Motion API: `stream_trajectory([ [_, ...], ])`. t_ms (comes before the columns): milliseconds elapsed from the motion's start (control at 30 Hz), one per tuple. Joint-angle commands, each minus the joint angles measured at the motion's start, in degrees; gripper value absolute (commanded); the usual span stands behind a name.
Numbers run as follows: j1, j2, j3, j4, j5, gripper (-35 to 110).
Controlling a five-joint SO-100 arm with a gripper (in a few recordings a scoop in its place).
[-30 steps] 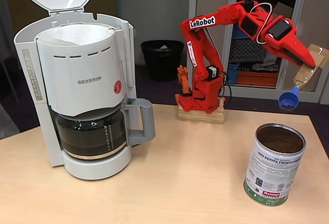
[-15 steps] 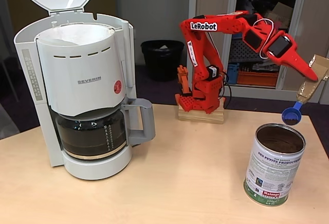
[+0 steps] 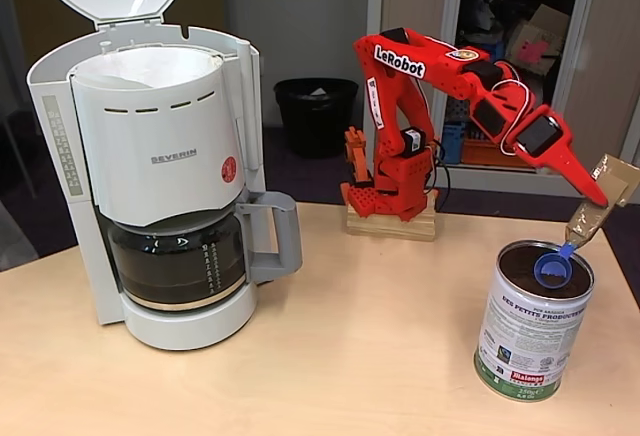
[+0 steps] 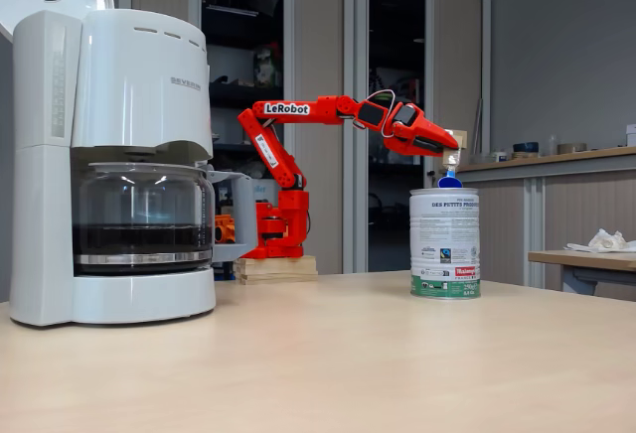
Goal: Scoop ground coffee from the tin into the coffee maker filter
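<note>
The small blue plastic scoop (image 3: 552, 270), clamped by its taped handle in the red gripper (image 3: 598, 196), is coming down just above the mouth of the white-labelled metal tin (image 3: 532, 331). Loading is judged not yet begun; dipping into the coffee, before lifting level toward the white paper filter (image 3: 150, 64), far left of the tin, is called for next.

Black waste bin (image 3: 316, 114) on the floor at 12 o'clock beyond the light wood table (image 3: 330, 356). Glass carafe (image 3: 180, 256), at 9 o'clock, holds dark liquid. Open cabinet shelves (image 3: 500, 16) with boxes at 1 o'clock. Wooden block (image 3: 392, 226) sits on the table's far edge.
</note>
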Motion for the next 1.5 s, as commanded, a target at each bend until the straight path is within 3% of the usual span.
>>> stream_trajectory([
  [0, 0.88, 0.44, 1.67, -1.85, -0.18, 0],
  [833, 3.96, 2.46, 19.16, -19.51, 8.26, 2],
  [1467, 3.52, 6.94, 26.28, -23.47, 11.43, 14],
])
